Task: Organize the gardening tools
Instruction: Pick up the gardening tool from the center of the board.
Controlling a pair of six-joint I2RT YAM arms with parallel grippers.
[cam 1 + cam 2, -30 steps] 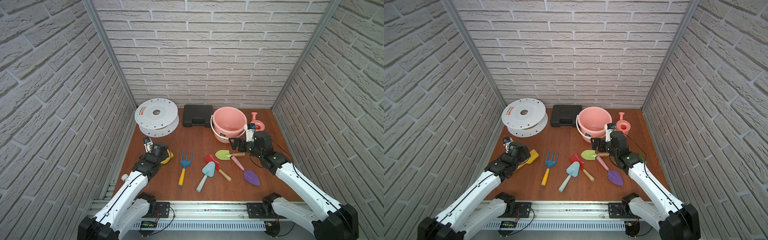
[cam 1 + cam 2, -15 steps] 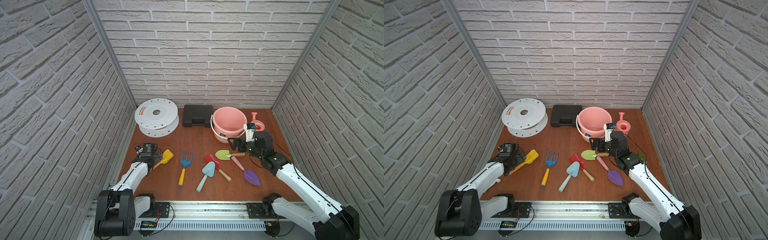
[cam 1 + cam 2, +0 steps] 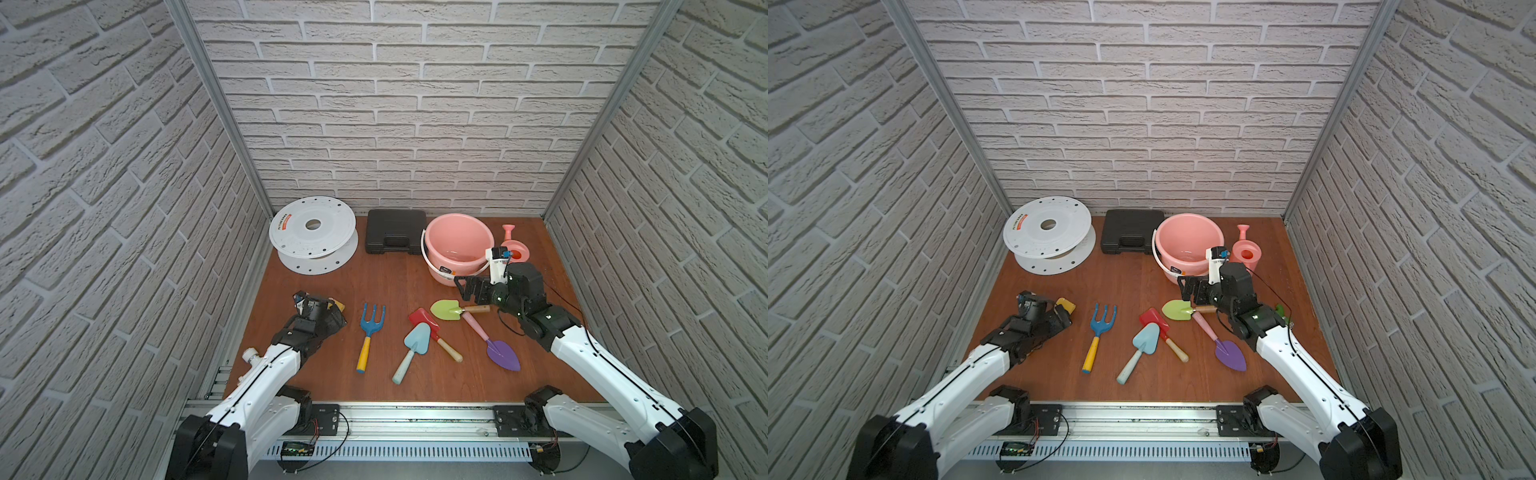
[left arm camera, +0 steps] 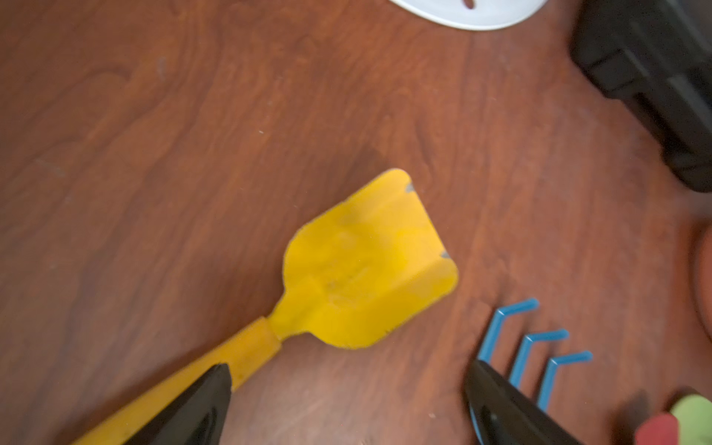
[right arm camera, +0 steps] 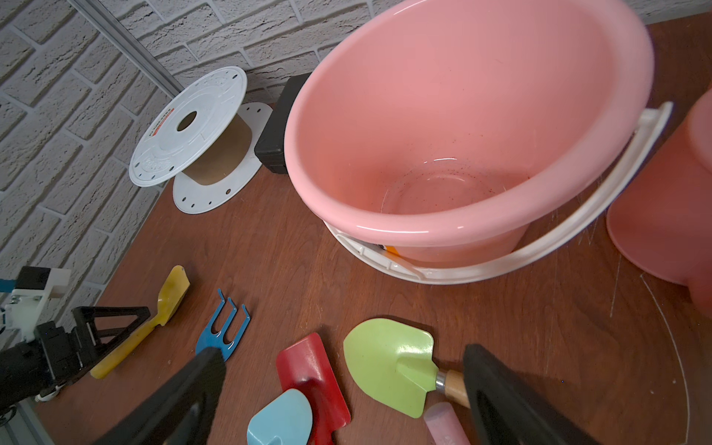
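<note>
Scoop [image 4: 366,262] plain at left wrist, nearly hidden above, left end effector [image 4: 350,368], right end effector [image 5: 345,352] gaping, empty

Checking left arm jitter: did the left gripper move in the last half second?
Yes. The left gripper swung back toward the blue fork and now covers the handle of the yellow scoop; only the blade tip shows.

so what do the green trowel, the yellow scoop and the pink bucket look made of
Green trowel: blade probably painted metal, smooth satin; a shiny silver collar joins it to a bare wood-coloured handle.
Yellow scoop: likely painted metal too; grey chips show at the blade's corners, and the paint looks scuffed.
Pink bucket: moulded plastic, glossy; a bright highlight runs along its rolled rim.
</note>
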